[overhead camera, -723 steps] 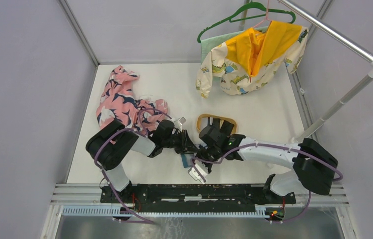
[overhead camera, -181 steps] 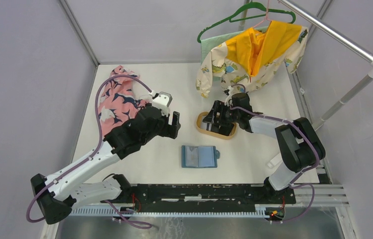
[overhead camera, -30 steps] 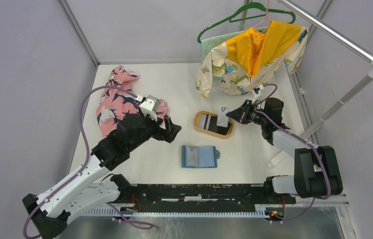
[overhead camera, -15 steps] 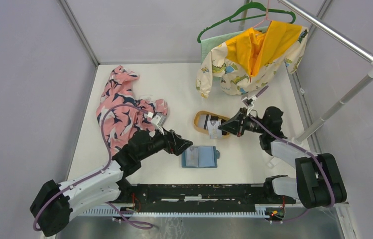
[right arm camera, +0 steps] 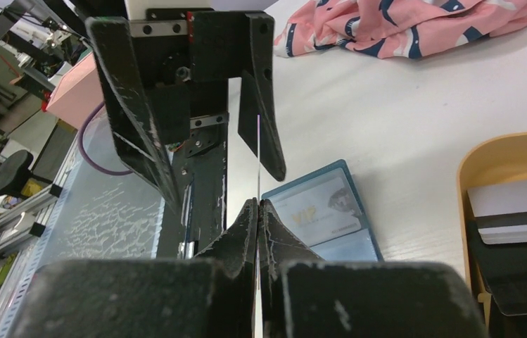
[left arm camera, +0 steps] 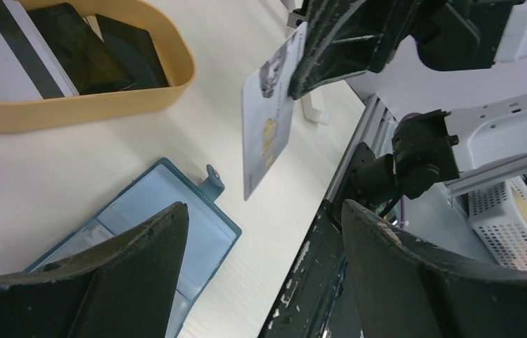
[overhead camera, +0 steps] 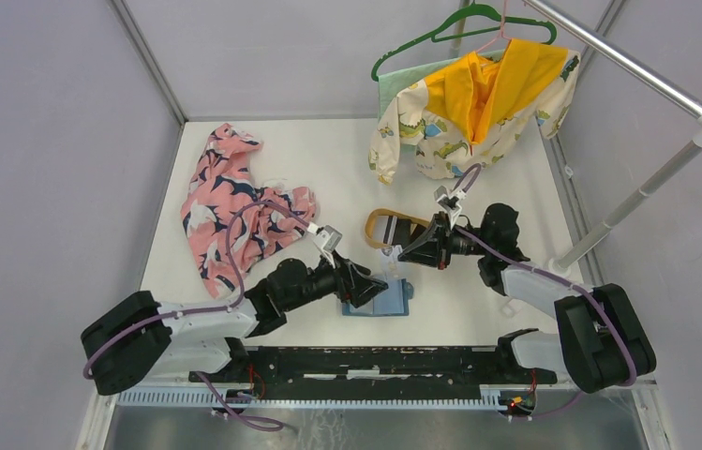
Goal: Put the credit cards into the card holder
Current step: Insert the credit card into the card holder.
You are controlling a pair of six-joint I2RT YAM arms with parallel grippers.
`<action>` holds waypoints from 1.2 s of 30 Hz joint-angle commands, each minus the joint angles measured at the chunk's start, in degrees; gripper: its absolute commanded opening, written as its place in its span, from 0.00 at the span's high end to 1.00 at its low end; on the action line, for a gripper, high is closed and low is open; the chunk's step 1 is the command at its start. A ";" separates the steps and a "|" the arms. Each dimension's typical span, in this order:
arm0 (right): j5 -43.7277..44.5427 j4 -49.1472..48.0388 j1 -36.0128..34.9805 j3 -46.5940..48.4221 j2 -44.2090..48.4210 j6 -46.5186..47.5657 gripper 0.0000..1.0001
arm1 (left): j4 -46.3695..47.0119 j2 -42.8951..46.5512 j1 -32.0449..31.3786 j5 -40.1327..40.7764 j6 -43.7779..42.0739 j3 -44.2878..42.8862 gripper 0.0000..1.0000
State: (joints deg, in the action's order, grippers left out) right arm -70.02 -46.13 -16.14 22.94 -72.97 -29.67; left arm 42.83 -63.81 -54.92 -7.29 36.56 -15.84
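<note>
Since one second ago, the left gripper has dropped over the card holder, covering its left half, jaws wide and empty. We see the right gripper clamped shut on a pale credit card, held upright just above the card holder. Other credit cards lie in the tray behind the card holder

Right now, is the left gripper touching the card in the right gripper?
Apart. Left wrist view: the card hangs ahead of the left gripper's open fingers, table showing on both sides.
</note>
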 commanded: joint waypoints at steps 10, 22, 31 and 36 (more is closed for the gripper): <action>-2.76 -3.97 -1.64 2.37 2.13 0.00 1.00 | 15.86 -11.67 -1.33 -0.89 -0.48 -4.58 0.38; -3.45 19.84 -1.87 8.90 2.30 20.76 0.54 | 7.17 -11.03 -1.29 -2.56 -6.03 -5.44 0.98; -2.03 63.93 -3.44 17.64 2.03 67.30 0.13 | -19.42 -2.29 -1.31 -8.73 -19.67 -8.53 0.98; -0.60 67.30 -5.04 17.53 0.97 72.21 0.12 | -26.49 -4.98 -1.34 -11.17 -23.98 -12.53 0.98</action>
State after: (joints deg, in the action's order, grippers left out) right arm -71.18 13.67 -20.05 39.90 -71.90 32.01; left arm 24.10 -67.37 -56.34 -14.96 20.51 -23.75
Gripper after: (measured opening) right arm 0.877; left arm 0.034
